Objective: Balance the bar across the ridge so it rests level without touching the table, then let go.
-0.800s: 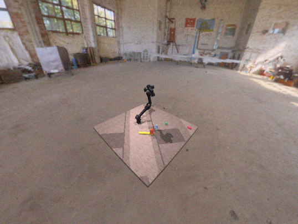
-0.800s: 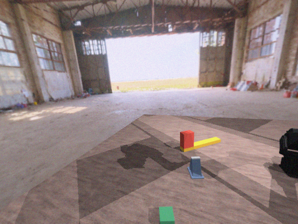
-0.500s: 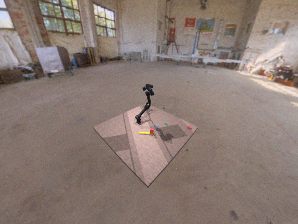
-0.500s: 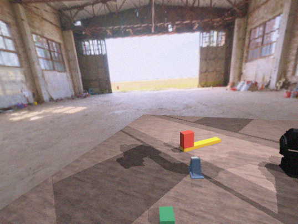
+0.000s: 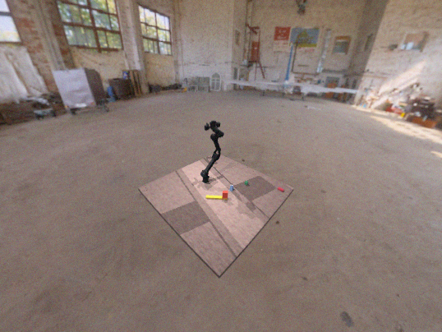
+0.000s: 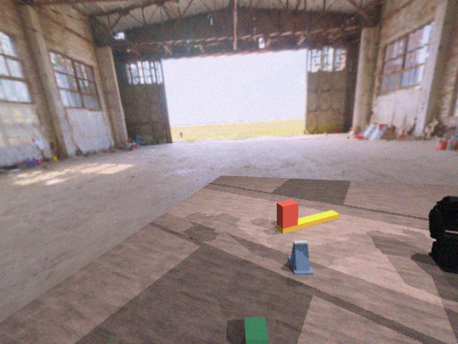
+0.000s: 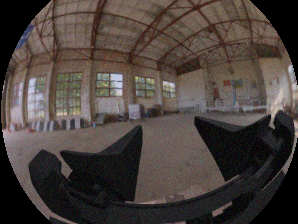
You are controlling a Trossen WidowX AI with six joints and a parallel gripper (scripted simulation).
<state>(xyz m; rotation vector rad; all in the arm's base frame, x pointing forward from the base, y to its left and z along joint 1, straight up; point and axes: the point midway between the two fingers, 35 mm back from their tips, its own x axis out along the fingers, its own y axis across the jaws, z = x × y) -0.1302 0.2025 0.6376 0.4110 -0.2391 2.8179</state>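
Brick-walled hall around a patchwork tabletop point(image 5: 195, 243) point(image 6: 251, 294); claw point(image 5: 206, 126) point(image 7: 168, 124) mostly open, empty.

Place was a big disused hangar or industrial hall, worn. Bare, stained concrete floor point(image 5: 103, 246) point(image 6: 128, 183) point(image 7: 165, 145). Huge doorway point(image 6: 236, 94) stood open onto grass and pale sky, tall door panels either side. Rusty steel trusses point(image 6: 145, 10) point(image 7: 145, 30) carried the roof. Multi-pane windows point(image 5: 89, 25) point(image 6: 76, 81) point(image 7: 68, 94) sat in brick and plaster walls point(image 5: 205, 41) point(image 6: 31, 123) point(image 7: 192, 90), paint patchy and peeling. Clutter point(image 5: 423, 108) point(image 6: 379, 131) was heaped along the walls. Red and blue-yellow posters point(image 5: 282, 34) point(image 7: 226, 83) hung at the far end.
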